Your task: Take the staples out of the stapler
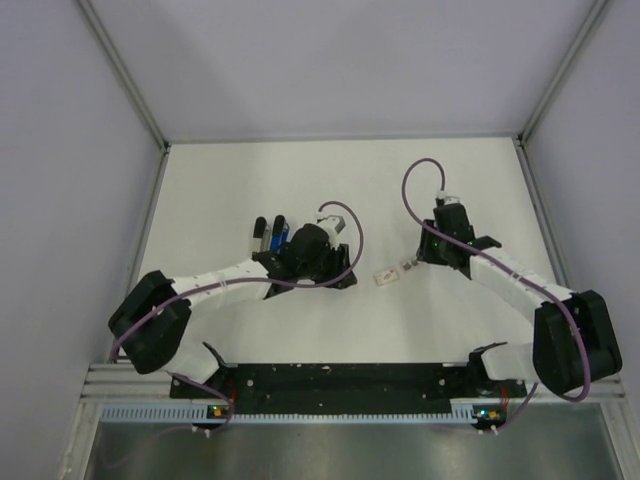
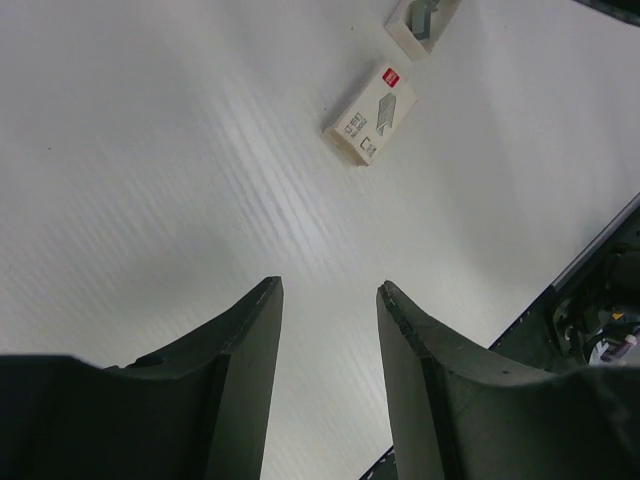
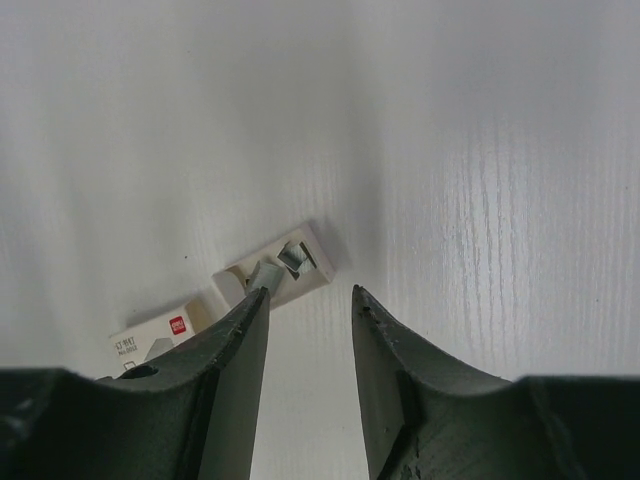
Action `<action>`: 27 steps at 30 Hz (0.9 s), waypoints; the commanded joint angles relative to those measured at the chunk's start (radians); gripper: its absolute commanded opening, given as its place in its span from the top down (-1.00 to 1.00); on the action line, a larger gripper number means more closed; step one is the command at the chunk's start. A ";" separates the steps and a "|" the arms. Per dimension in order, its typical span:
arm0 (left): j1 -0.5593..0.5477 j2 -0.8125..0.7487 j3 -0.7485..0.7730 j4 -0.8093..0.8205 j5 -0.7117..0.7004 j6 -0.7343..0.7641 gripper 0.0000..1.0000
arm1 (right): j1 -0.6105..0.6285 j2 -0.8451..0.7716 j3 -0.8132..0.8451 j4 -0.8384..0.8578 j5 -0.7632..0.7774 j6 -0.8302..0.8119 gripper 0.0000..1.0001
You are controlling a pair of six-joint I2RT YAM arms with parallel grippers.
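**Staples lie in the open tray, just ahead of the right jaws**

The staples show as small grey metal pieces inside the open tray. The tray rests flat on the white table with a closed box just beside it. In the right wrist view the tray's long axis runs on a diagonal, from lower left to upper right. It lies just ahead of the right gripper, off toward the left-hand finger in that view, whose tip overlaps the tray's near end. Those jaws stand apart with nothing between them.

The left gripper is likewise spread and empty, aimed across bare table toward the two boxes and well apart from them. The stapler, dark and blue, lies on the far side of the left wrist in the overhead view (partly hidden by it, so whether it holds more staples cannot be told).

The right arm is plainly nearer the tray, and the left arm is nearer the stapler. Any further pull from the stapler would likely fall to the left arm, which would first have to turn toward it.
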 commanded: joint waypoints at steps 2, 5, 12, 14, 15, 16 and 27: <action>-0.008 0.058 0.070 0.134 -0.003 -0.080 0.03 | -0.007 0.026 -0.001 0.048 0.008 -0.012 0.27; -0.010 0.087 0.080 0.159 -0.003 -0.115 0.03 | -0.007 0.052 -0.005 0.076 0.034 -0.014 0.34; -0.011 0.165 0.128 0.177 -0.009 -0.137 0.03 | -0.009 0.120 0.018 0.100 0.041 -0.021 0.50; -0.011 0.182 0.137 0.182 -0.010 -0.146 0.03 | -0.013 0.132 0.019 0.105 0.042 -0.021 0.51; -0.011 0.190 0.139 0.189 -0.011 -0.150 0.03 | -0.016 0.138 0.021 0.108 0.041 -0.021 0.52; -0.011 0.196 0.140 0.198 -0.011 -0.152 0.03 | -0.018 0.141 0.022 0.112 0.036 -0.024 0.52; -0.011 0.268 0.157 0.246 0.011 -0.177 0.03 | -0.021 0.173 0.036 0.119 0.016 -0.028 0.55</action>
